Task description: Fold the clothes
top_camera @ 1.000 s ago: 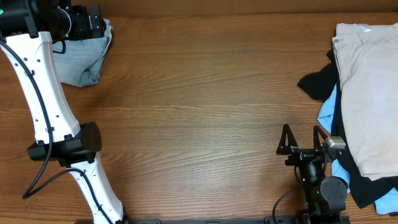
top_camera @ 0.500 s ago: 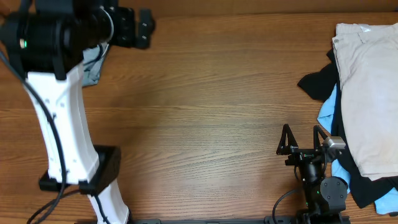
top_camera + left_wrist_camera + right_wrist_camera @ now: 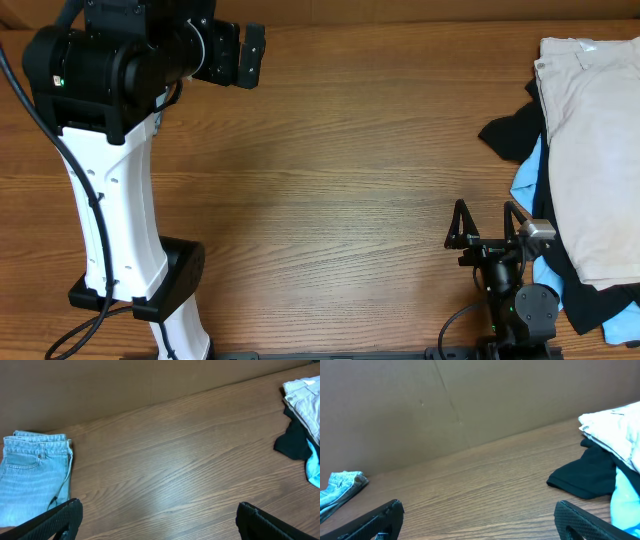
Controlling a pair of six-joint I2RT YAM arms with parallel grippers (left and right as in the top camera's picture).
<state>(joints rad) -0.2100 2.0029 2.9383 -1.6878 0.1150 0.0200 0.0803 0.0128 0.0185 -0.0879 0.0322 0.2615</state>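
So the table [image 3: 340,180] is mostly bare wood, with stuff at the two far ends only. No bins, baskets or trays anywhere that I can see, so nothing to report on containers; it all just lies flat on the wood.

Biggest thing is the heap [image 3: 575,200] at the right edge. A cream garment [image 3: 590,150] sits on top, a black garment [image 3: 510,135] pokes out toward the middle of the table, and a bright-blue garment [image 3: 527,180] peeks out from underneath.

Over at the far left corner the denim shorts [image 3: 32,477] look folded, lying neat with the waistband toward the back wall. From overhead you can barely see them because the left arm is in the way, but the left wrist camera shows them fine.

The left gripper [image 3: 240,56] hangs up above the table, just beside the shorts, spread wide with nothing in it. The right gripper [image 3: 487,222] sits low at the near edge, right next to the heap, also gaping wide and empty.

My read: the shorts are done and we're between garments. The next move calls for pulling one piece off the heap, probably the cream one since it's on top, and spreading it flat on the bare middle before folding.
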